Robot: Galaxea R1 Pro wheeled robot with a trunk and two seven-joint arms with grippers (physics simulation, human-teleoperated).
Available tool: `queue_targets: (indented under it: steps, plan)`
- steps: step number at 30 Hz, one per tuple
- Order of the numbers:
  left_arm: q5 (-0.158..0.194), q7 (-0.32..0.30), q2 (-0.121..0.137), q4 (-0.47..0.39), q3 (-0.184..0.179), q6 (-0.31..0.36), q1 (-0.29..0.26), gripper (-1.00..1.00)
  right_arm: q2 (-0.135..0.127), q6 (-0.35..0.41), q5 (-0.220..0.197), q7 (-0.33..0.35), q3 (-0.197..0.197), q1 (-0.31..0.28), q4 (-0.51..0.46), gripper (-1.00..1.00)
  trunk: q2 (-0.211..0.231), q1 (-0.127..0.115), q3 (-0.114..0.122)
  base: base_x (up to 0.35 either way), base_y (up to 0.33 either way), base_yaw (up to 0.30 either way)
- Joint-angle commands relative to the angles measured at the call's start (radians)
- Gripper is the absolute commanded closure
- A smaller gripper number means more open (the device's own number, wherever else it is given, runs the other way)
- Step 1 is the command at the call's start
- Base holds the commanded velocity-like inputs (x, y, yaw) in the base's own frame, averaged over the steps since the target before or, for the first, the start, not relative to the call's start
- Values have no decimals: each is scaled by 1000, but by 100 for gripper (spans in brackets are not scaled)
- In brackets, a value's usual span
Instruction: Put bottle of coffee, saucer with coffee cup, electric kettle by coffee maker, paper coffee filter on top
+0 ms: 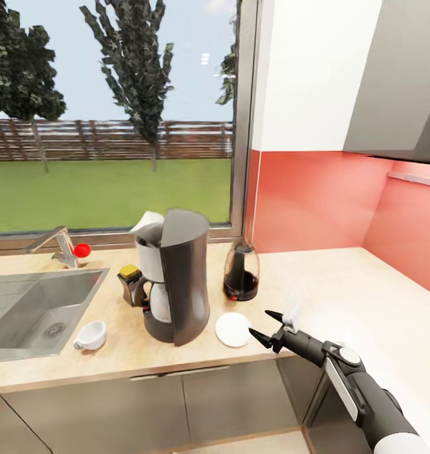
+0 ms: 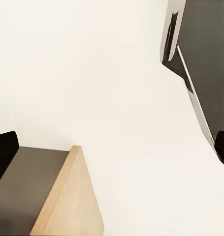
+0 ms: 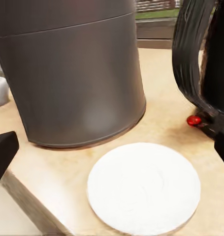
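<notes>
The coffee maker stands on the kitchen countertop with a white paper filter on top. The bottle of coffee stands against its left side, and the electric kettle is just to its right. In front of the kettle lies the saucer, bare. My right gripper hovers open just right of the saucer, pointing at it, with the coffee maker and kettle behind. The coffee cup lies by the sink. My left gripper is open and holds nothing.
A steel sink with a tap is set into the counter's left end. A window runs behind, a red backsplash at the right, a grey wall cabinet above. The left wrist view faces a pale floor and a beige board edge.
</notes>
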Motion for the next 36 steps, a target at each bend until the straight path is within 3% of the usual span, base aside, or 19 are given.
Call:
queue_targets:
  steps: [1,24,31,32,35,36]
  plan:
    - [10,2,0,1,-8,2,-1,-100,-1,-3,-5,1,3,-1,1,-100,-2,0,-2,-332,14,0]
    - [10,2,0,-5,-12,1,-3,-100,-1,-3,-4,2,3,-1,24,-100,-2,0,-2,-336,90,0]
    - [9,1,0,-47,-13,0,-5,-100,8,-14,12,1,7,-1,272,-100,-2,0,-2,-305,86,0]
    - [8,0,-1,-62,-13,-2,-7,-100,21,-51,66,0,6,-1,401,-100,-2,0,-2,-63,16,0]
    - [6,-1,-1,-85,-15,-3,-10,-100,27,-108,165,-1,5,-1,597,-100,-2,0,-2,-26,7,0]
    - [2,-1,0,-105,-16,-4,-10,-100,28,-145,203,-25,4,-1,778,-100,-2,0,-2,-3,1,0]
